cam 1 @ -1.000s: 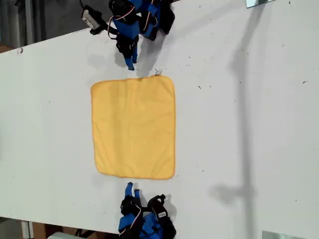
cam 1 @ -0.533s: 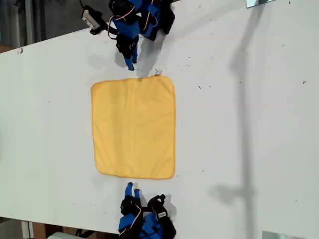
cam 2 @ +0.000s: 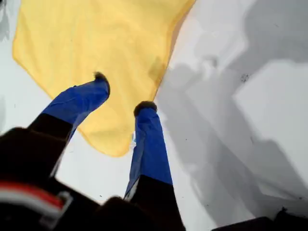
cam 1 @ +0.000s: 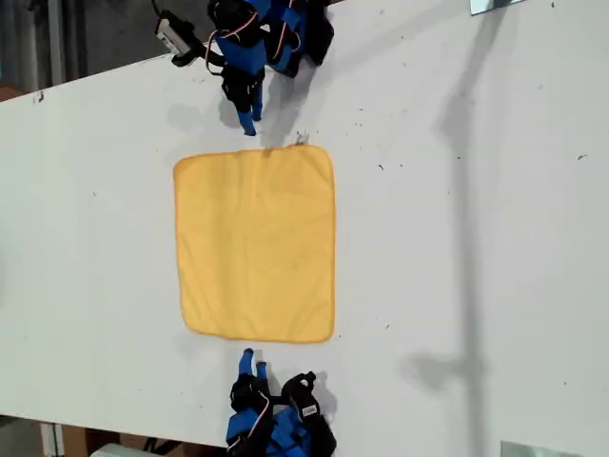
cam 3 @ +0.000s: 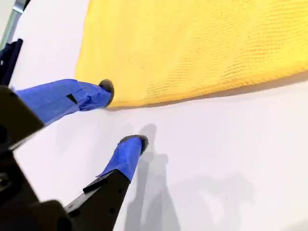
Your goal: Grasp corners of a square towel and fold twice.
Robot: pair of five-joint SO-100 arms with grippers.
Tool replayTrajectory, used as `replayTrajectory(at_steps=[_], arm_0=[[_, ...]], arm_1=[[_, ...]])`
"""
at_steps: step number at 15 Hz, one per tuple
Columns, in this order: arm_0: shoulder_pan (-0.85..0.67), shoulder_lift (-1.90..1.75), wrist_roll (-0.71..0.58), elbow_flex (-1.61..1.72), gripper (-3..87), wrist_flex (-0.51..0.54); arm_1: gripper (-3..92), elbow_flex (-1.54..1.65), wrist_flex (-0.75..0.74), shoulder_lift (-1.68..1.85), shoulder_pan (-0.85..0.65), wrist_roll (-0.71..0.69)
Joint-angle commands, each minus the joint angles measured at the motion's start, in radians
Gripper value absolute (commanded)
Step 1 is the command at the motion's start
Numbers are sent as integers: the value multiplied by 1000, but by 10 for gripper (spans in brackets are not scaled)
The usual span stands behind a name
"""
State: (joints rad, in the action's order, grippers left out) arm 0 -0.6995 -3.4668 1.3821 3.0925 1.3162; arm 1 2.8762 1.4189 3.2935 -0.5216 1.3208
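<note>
White table (cam 1: pixel 476 238) bears only the flat square towel (cam 1: pixel 255 243).

A white table (cam 1: pixel 495 286) fills the exterior view; a long grey shadow (cam 1: pixel 465 190) crosses it from one o'clock down to five o'clock; dark specks dot it, one (cam 1: pixel 381 168) just right of centre, another (cam 1: pixel 581 156) at three o'clock; the right gripper's wrist camera is at eleven o'clock; beyond the table's edge there, dark floor (cam 1: pixel 86 29); a shiny grey piece (cam 1: pixel 495 5) at one o'clock.
</note>
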Motion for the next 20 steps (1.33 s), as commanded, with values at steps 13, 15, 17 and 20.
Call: replayTrajectory(at_steps=[13,15,17,20], arm_0=[[825,1499,350,-746,247,-442],[808,1603,319,-830,252,-431],[784,1575,314,-827,254,-399],[755,1493,321,-758,256,-365]], arm_1=[[306,-288,-218,-712,715,160],[308,-265,-304,-799,681,135],[310,-344,-377,-994,643,71],[311,-428,-462,-1243,588,9]])
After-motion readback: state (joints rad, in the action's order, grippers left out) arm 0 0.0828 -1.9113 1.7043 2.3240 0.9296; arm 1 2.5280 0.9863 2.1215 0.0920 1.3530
